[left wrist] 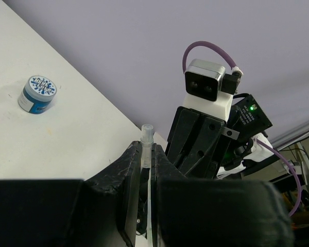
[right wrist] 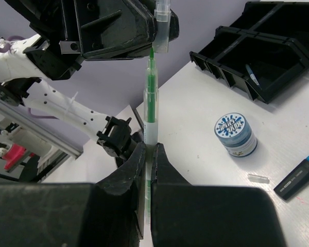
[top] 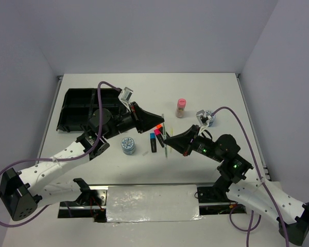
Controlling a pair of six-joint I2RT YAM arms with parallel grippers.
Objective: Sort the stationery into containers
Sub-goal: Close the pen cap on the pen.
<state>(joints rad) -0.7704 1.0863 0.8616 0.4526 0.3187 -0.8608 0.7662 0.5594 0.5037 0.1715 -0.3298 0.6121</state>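
My right gripper [right wrist: 149,150] is shut on the body of a thin green-and-white pen [right wrist: 151,92]; in the top view it [top: 168,139] is above the table's middle. My left gripper [left wrist: 147,150] is shut on the pen's clear cap [left wrist: 147,135], held just off the pen's bare green tip; the cap also shows in the right wrist view [right wrist: 162,23]. The left gripper [top: 157,120] faces the right one. The black compartment tray [top: 74,110] stands at the far left, a small pen inside it [right wrist: 253,75]. Markers [top: 155,140] lie under the grippers.
A blue-white tin [top: 127,145] stands left of the markers; it also shows in the right wrist view [right wrist: 236,135]. Another tin [left wrist: 37,94] shows in the left wrist view. A pink-capped bottle [top: 181,108] stands behind. A tiny white bit [right wrist: 258,178] lies by a blue-capped marker [right wrist: 298,177].
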